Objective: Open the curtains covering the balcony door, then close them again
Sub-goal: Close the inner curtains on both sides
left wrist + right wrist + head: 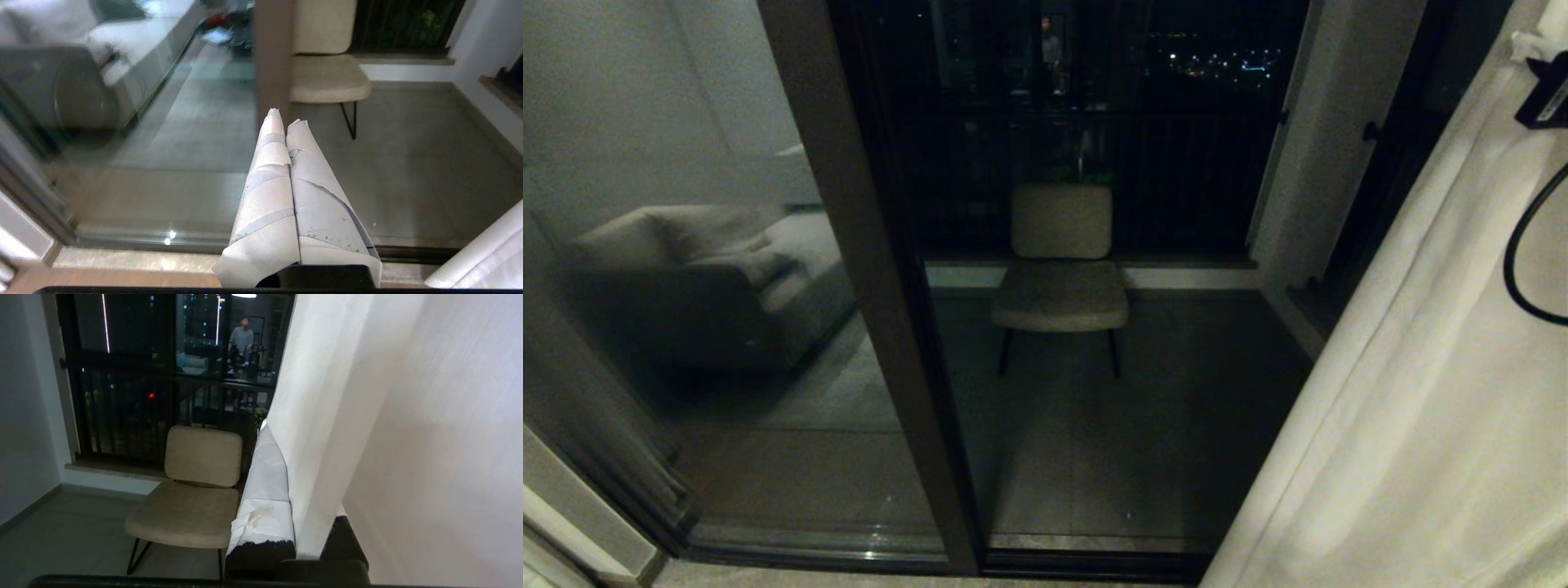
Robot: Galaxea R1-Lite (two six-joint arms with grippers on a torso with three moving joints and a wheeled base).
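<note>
A cream-white curtain (pixel 1421 392) hangs bunched at the right of the balcony door, whose dark frame post (pixel 866 269) and glass panes stand uncovered. In the right wrist view my right gripper (pixel 282 437) is shut on a vertical fold of the curtain (pixel 367 396); one tape-wrapped finger (pixel 261 486) shows and the fabric hides the other. Only that arm's black wrist part (pixel 1545 91) shows in the head view, at the top right against the curtain. My left gripper (pixel 284 119) is shut and empty, low in front of the door frame (pixel 269 57).
A beige chair (pixel 1062 269) stands on the balcony floor behind the glass. The left pane reflects a sofa (pixel 703 269), and a person's reflection (pixel 242 335) shows in the dark glass. The door's floor track (pixel 1013 559) runs along the bottom.
</note>
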